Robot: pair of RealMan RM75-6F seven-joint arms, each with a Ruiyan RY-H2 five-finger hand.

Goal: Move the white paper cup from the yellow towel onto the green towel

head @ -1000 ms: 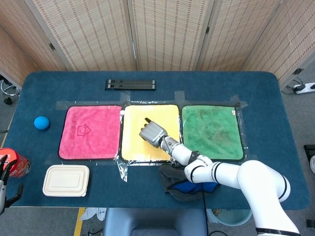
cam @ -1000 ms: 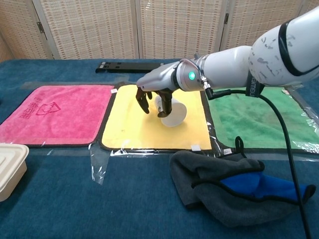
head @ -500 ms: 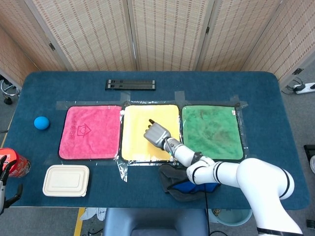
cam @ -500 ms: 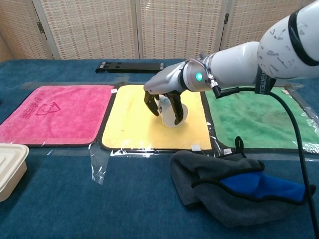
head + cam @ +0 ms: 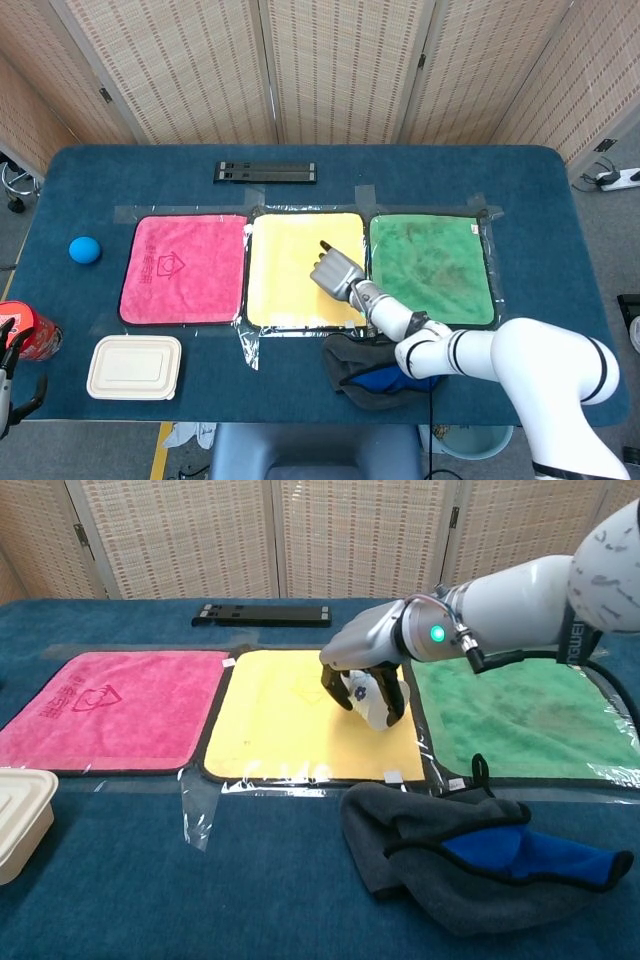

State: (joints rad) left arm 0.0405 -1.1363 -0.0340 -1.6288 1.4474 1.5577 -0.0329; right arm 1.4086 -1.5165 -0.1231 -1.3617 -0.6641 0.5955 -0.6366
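Dark fingers [image 5: 396, 702] of the right hand [image 5: 362, 676] wrap the white paper cup [image 5: 372, 700], grasping it above the yellow towel [image 5: 290, 720] at center frame, near the green towel [image 5: 520, 715]. Light, crushable; hold its wall gently.

A table [image 5: 300, 165] covered in dark blue cloth fills most of the head view. Behind it stands a folding screen [image 5: 340, 70] of pale woven panels in light wooden frames, joined by dark hinges. At the left edge, part of a stool base [image 5: 14, 185] stands on the grey floor [image 5: 625, 235]. On the right, a white power strip [image 5: 618, 179] lies on that floor. The light is even and soft.
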